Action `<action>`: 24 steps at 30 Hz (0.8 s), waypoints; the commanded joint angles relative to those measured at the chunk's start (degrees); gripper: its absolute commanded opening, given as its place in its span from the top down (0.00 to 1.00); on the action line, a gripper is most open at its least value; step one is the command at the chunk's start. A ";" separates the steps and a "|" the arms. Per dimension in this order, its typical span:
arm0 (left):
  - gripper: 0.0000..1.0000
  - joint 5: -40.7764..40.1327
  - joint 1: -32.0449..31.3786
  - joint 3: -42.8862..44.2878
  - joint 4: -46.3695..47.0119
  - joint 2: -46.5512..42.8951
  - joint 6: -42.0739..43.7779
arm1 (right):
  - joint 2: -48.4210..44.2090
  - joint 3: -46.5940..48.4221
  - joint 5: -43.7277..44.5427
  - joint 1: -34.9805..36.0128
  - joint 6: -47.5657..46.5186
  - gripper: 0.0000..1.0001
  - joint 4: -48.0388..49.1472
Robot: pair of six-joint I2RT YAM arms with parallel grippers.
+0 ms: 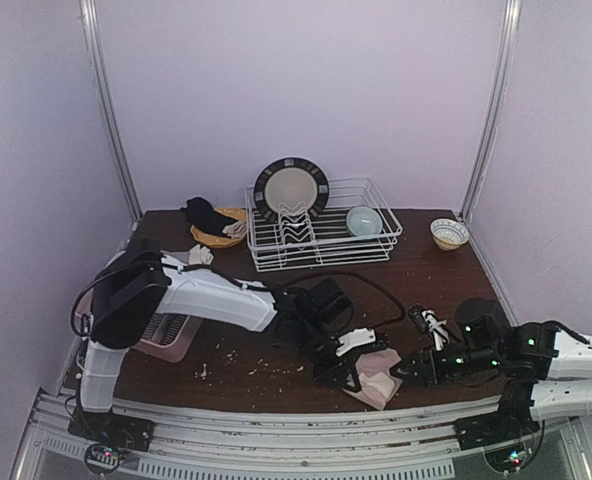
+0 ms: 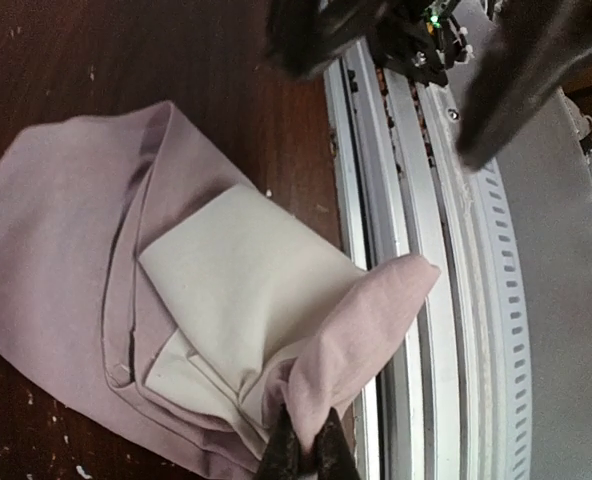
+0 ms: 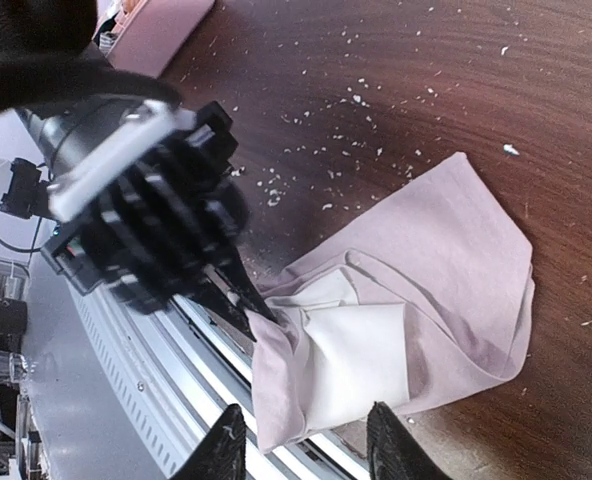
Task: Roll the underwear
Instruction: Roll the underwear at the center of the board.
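Down at the near edge of the counter (image 1: 426, 275), the pale pink underwear (image 2: 66, 230) lies partly folded, cream lining showing, one corner hanging over the metal rail (image 2: 416, 200). The left gripper (image 2: 306, 455) is pinched tight on that overhanging fold. The right gripper (image 3: 306, 445) faces it, fingers standing apart around the garment's near edge, not clamped on it. The two arms crowd the garment from both sides, and in the top view they cover much of it. Crumbs (image 1: 246, 365) are scattered across the wood.

Along the far edge:
- a wire dish rack (image 1: 316, 258) holding a plate (image 1: 291, 188) and a bowl (image 1: 363, 220)
- a basket (image 1: 219, 238) with black cloth (image 1: 204, 213) at its left
- a second bowl (image 1: 448, 233) towards the far right corner

A small black-and-white item (image 1: 431, 322) near the right arm is too small to identify.
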 commanded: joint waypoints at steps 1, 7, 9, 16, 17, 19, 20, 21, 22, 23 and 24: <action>1.00 4.49 1.08 5.76 -8.24 4.69 -6.29 | -3.62 -1.70 4.79 0.46 -0.27 0.61 -1.60; 1.00 6.86 2.85 11.60 -11.49 9.27 -11.06 | -1.28 -1.53 2.43 2.09 0.16 0.67 0.63; 1.00 7.78 3.48 12.39 -11.40 9.91 -12.71 | 0.53 -1.16 3.43 4.12 0.10 0.67 1.43; 1.00 8.34 4.27 15.79 -14.30 12.83 -15.37 | 7.93 0.02 11.80 12.49 0.18 0.68 5.94; 1.00 8.34 4.33 16.16 -14.71 13.23 -15.63 | 9.23 0.31 12.67 13.23 0.17 0.69 6.87; 1.00 8.39 4.44 17.09 -15.46 14.06 -16.03 | 12.00 1.27 15.02 14.41 -0.04 0.69 7.70; 1.00 8.49 4.52 17.48 -15.93 14.46 -16.23 | 13.19 1.94 16.83 15.25 -0.19 0.69 7.65; 1.00 8.45 4.58 17.96 -16.33 14.86 -16.35 | 14.70 2.67 18.49 15.90 -0.59 0.68 7.65; 1.00 8.36 4.69 18.41 -16.90 15.26 -16.52 | 15.77 3.46 19.73 16.29 -0.95 0.67 7.48; 1.00 8.42 4.78 18.80 -17.42 15.62 -16.79 | 16.86 4.32 21.15 16.43 -1.12 0.66 7.09; 1.00 8.51 4.88 19.09 -17.66 15.87 -16.90 | 17.95 5.04 22.30 16.53 -1.34 0.66 6.60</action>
